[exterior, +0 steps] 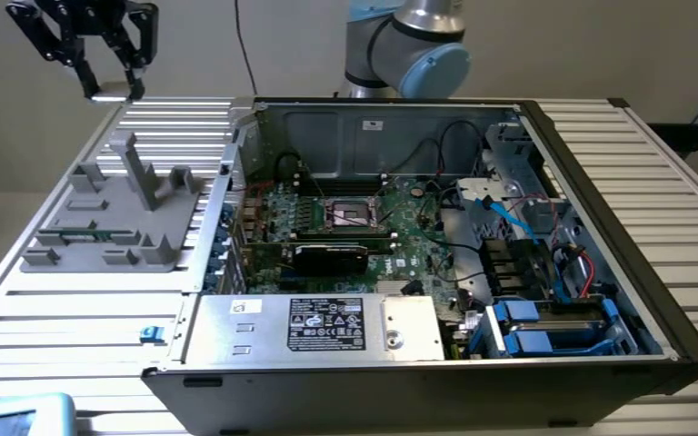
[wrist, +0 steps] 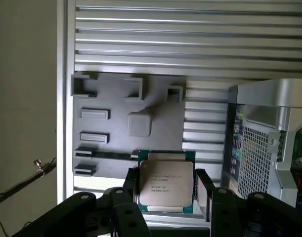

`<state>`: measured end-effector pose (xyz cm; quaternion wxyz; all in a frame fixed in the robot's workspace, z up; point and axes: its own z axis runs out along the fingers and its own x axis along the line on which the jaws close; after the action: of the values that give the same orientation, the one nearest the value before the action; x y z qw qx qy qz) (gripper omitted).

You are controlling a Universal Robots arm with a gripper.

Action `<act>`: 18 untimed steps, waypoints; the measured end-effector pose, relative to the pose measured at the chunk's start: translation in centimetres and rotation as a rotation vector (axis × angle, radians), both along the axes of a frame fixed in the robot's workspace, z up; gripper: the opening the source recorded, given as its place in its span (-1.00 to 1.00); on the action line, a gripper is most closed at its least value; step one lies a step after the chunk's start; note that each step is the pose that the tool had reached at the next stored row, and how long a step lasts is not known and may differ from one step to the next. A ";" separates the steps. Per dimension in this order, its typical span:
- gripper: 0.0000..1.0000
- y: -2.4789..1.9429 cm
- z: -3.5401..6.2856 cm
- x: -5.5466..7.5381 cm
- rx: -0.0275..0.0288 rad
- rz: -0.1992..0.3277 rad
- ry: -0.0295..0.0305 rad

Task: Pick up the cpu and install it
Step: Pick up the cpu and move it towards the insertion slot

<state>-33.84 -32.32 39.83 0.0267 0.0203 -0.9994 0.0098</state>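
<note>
Wrist view: cpu [wrist: 165, 185] over grey fixture [wrist: 118, 106]

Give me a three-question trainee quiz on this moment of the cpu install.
1. True or false: the hand grips the cpu.
2. Fill in: the grey fixture lies on the exterior view's ____ of the open case.
3. In the exterior view the hand is: A over the case; B raised in the air, clear of the case; C resting on the fixture.
Key: 1 true; 2 left; 3 B.
</note>
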 end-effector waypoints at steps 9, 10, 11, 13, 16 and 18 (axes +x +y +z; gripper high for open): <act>0.11 -0.03 1.22 3.8 0.0023 0.000 0.0055; 0.11 -0.03 1.30 4.3 0.0026 0.000 0.0059; 0.11 -0.04 1.37 4.7 0.0029 0.000 0.0063; 0.11 -0.05 1.54 5.7 0.0035 0.000 0.0067; 0.11 -0.07 1.75 7.0 0.0042 0.000 0.0072; 0.11 -0.08 1.89 7.9 0.0048 0.000 0.0073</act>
<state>-25.90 -32.40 41.72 0.0303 0.0204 -0.9993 0.0073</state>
